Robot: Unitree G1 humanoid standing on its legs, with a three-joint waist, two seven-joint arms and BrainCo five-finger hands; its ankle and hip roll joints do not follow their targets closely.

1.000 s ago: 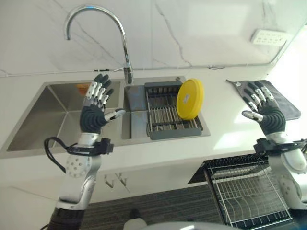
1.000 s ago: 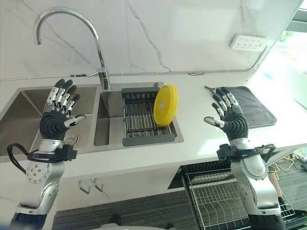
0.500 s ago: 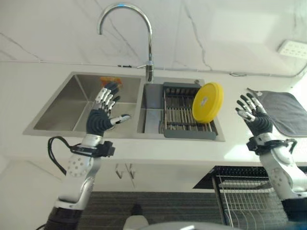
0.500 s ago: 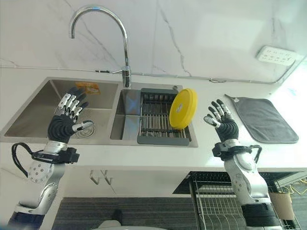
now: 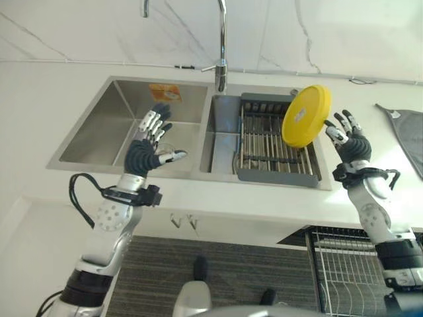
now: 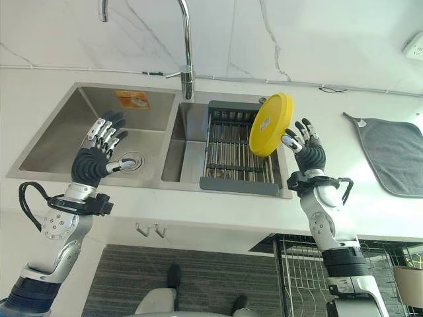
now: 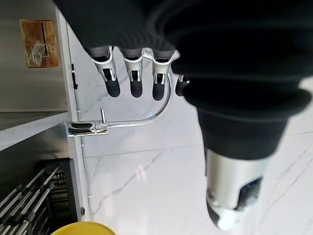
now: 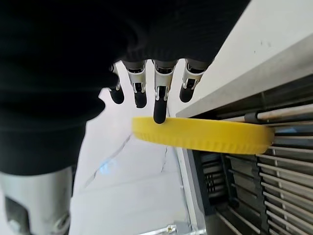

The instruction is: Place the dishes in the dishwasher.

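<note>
Yellow plate (image 5: pixel 306 116): on edge in sink rack (image 5: pixel 274 148), 3 o'clock end. Right hand (image 5: pixel 346 139): fingers spread, just beside rim. Risk: nudge topples plate. Left hand (image 5: pixel 147 146): spread, idle, 9 o'clock.

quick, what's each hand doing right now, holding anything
Left hand: open, holding nothing, raised over the sink.
Right hand: open, fingers straight beside the yellow plate in the rack, not gripping it.
</note>
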